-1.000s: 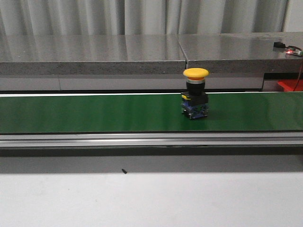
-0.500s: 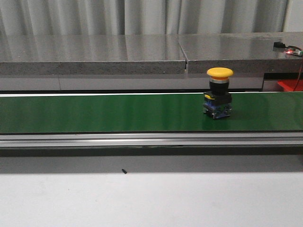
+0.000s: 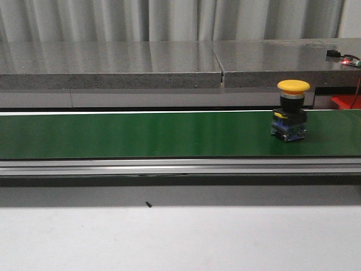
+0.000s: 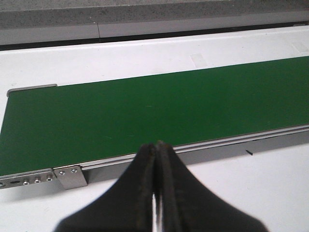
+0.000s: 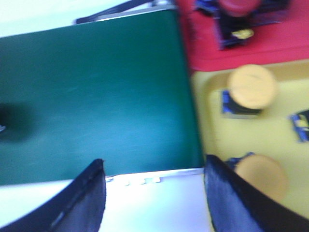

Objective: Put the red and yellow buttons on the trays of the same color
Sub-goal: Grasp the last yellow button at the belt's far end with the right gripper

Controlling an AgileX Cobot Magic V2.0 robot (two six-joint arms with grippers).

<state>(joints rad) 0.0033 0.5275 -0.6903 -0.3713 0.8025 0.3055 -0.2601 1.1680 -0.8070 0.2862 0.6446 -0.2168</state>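
Observation:
A yellow button [image 3: 293, 109] with a black and blue base stands upright on the green conveyor belt [image 3: 141, 134], toward its right end. Neither gripper shows in the front view. My left gripper [image 4: 155, 146] is shut with nothing in it, hanging over the white table just before the belt's [image 4: 145, 108] near rail. My right gripper [image 5: 154, 166] is open and empty, above the belt's end next to the trays. The yellow tray [image 5: 270, 135] holds at least three yellow buttons [image 5: 252, 87] [image 5: 260, 176]. A red button [image 5: 239, 7] rests on the red tray [image 5: 203, 43].
A grey stone ledge [image 3: 113, 65] runs behind the belt. A corner of the red tray [image 3: 345, 101] shows at the right edge. A small black speck [image 3: 148, 204] lies on the white table [image 3: 180, 237]. A dark blurred patch [image 5: 9, 123] sits on the belt [image 5: 96, 96].
The yellow button has travelled rightward along the belt, from the middle-right toward the right end. Nothing else in the front view has moved.

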